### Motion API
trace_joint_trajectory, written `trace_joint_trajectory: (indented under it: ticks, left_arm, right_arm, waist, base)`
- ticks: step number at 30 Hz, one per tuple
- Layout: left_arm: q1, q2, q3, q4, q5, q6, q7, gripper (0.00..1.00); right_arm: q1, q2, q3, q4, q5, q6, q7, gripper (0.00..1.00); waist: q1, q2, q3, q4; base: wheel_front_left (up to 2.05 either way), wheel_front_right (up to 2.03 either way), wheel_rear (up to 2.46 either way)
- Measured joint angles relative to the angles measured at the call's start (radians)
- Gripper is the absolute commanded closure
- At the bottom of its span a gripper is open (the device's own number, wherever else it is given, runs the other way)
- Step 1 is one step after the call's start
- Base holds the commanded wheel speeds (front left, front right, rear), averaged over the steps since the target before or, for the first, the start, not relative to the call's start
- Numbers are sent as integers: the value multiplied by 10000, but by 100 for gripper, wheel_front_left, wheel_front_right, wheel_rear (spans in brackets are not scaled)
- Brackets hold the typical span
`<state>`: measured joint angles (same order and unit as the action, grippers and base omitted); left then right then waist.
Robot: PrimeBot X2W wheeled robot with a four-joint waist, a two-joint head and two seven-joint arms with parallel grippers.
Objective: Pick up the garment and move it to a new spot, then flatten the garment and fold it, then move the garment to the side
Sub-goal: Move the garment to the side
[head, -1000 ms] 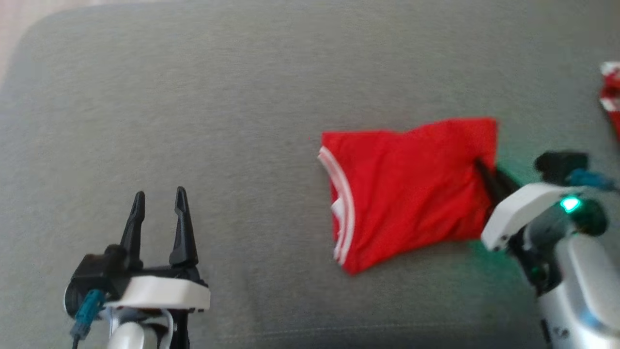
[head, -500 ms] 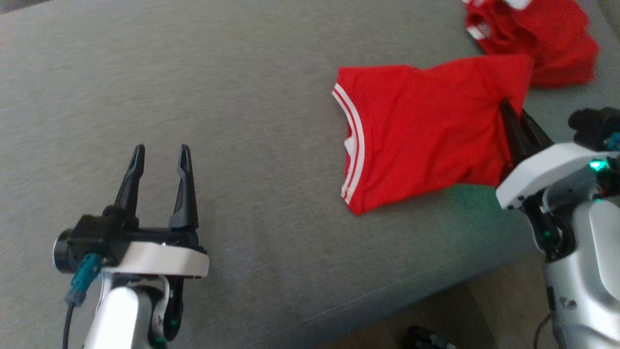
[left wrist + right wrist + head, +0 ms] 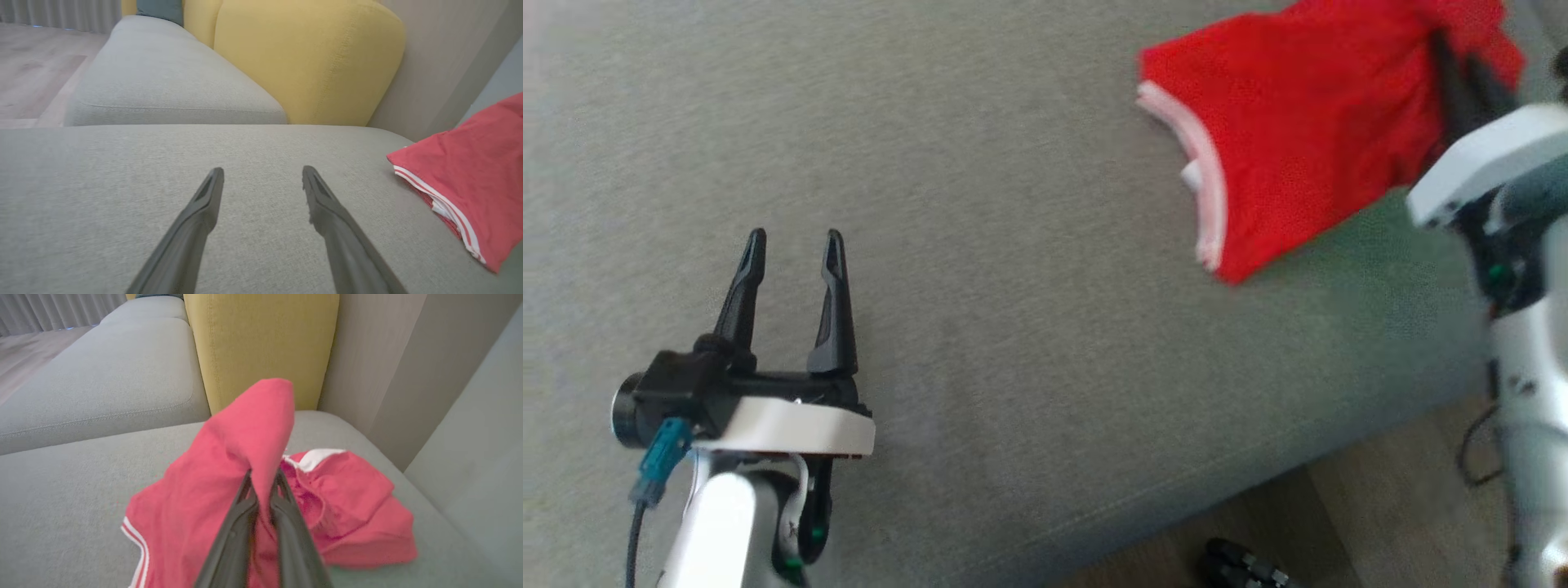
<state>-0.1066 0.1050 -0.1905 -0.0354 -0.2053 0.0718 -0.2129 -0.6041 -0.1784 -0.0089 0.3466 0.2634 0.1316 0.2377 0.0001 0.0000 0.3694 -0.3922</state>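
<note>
Nearest, a strip of wooden floor (image 3: 1380, 506) shows past the front edge of the grey sofa seat (image 3: 1013, 327); over the seat's near left, the left gripper (image 3: 794, 241) hangs with its fingers spread wide and nothing between them; farther and to the right, the red garment (image 3: 1298, 122), folded, its white-striped trim toward the left, lies partly on the seat with its right edge raised, pinched in the almost closed right gripper (image 3: 263, 475); just beyond it sits a crumpled red heap (image 3: 351, 506), and at the far back stands a yellow cushion (image 3: 261, 343). The risk, by the look of it: a grip on one edge alone may let the layers sag open in transit; or the cloth may snag on the heap so close behind, undoing the fold.
</note>
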Motion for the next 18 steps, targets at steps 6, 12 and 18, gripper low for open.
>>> trace_joint_trajectory:
  ticks: [6, 12, 18]
  left_arm:
    - [-5, -153, -27, 46, -105, 136, -178, 0]
    - [4, -205, -38, 86, -263, 167, -278, 0]
    - [12, -255, -194, 146, -263, 165, -357, 0]
  right_arm:
    - [-1135, -888, -410, 1118, -738, 0, 190, 100]
    - [-1552, -2031, -759, 1822, -1488, 0, 571, 100]
    - [-1861, -3026, -1156, 2176, -2125, 0, 677, 100]
  waist:
    - [0, 0, -139, 773]
    - [0, 0, -227, 1543]
    - [0, 0, -204, 2089]
  base:
    - [0, 0, 0]
    - [0, 0, 0]
    - [0, 0, 0]
